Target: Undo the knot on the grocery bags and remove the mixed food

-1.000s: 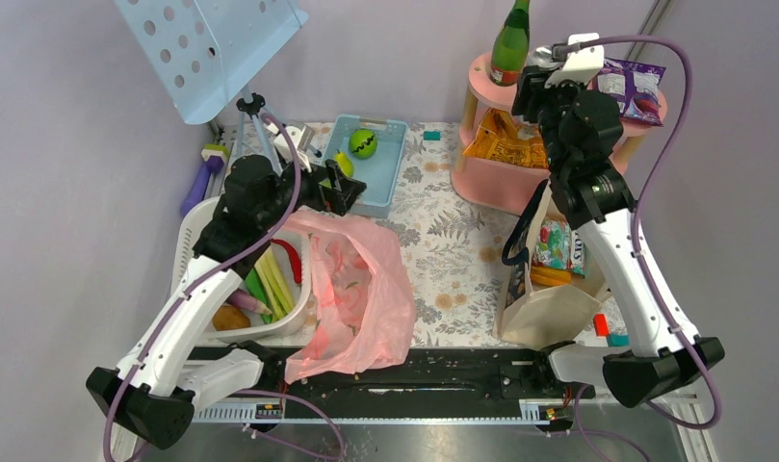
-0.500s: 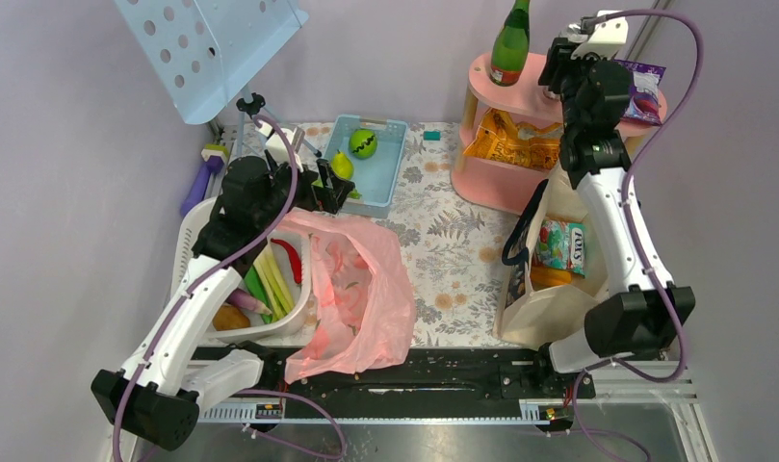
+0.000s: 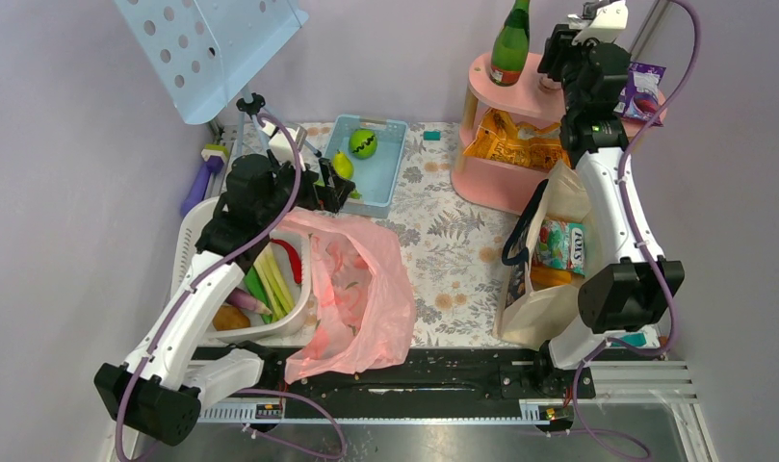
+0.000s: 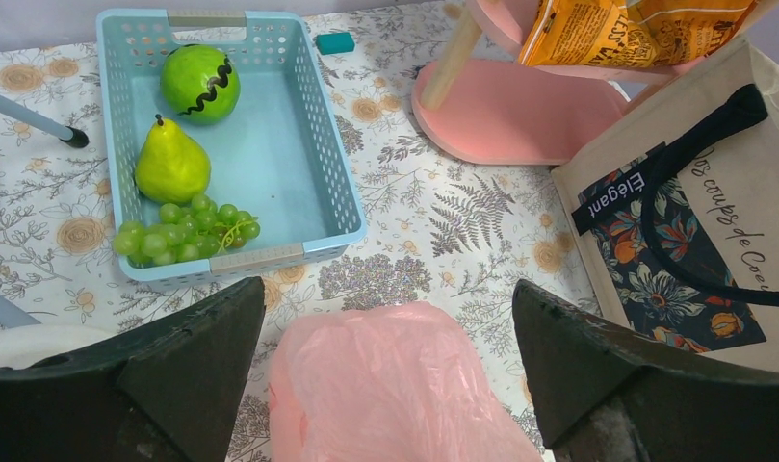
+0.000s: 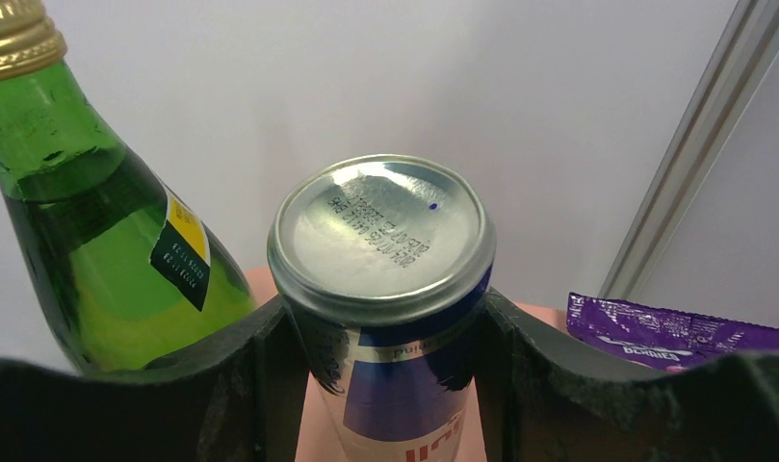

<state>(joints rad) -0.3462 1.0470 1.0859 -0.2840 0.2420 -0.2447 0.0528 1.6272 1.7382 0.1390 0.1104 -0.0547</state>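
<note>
My right gripper (image 3: pixel 558 56) (image 5: pixel 385 322) is shut on a silver-blue drink can (image 5: pixel 380 241), held upside down over the top shelf of the pink stand (image 3: pixel 534 91), between a green bottle and a purple packet. My left gripper (image 3: pixel 333 189) (image 4: pixel 387 291) is open and empty above the far end of the crumpled pink plastic bag (image 3: pixel 358 289) (image 4: pixel 395 385). The beige canvas tote (image 3: pixel 549 303) (image 4: pixel 741 202) stands at the right with multicoloured snack packets (image 3: pixel 558 245) inside. A pear (image 3: pixel 343 166) (image 4: pixel 171 164) lies in the blue basket. Leeks (image 3: pixel 274 279) lie in the white basket.
The green glass bottle (image 3: pixel 510 43) (image 5: pixel 96 241) and purple crisp packet (image 3: pixel 640 91) (image 5: pixel 684 337) flank the can. Orange crisp packets (image 3: pixel 515 144) (image 4: pixel 636 29) fill the stand's lower shelf. The blue basket (image 3: pixel 397 125) (image 4: pixel 231 258) also holds a watermelon and grapes. The white basket (image 3: pixel 188 241) is at the left.
My right arm has swung back and to the right, carrying the can up to the stand's top shelf beside the bottle. My left arm has barely moved.
</note>
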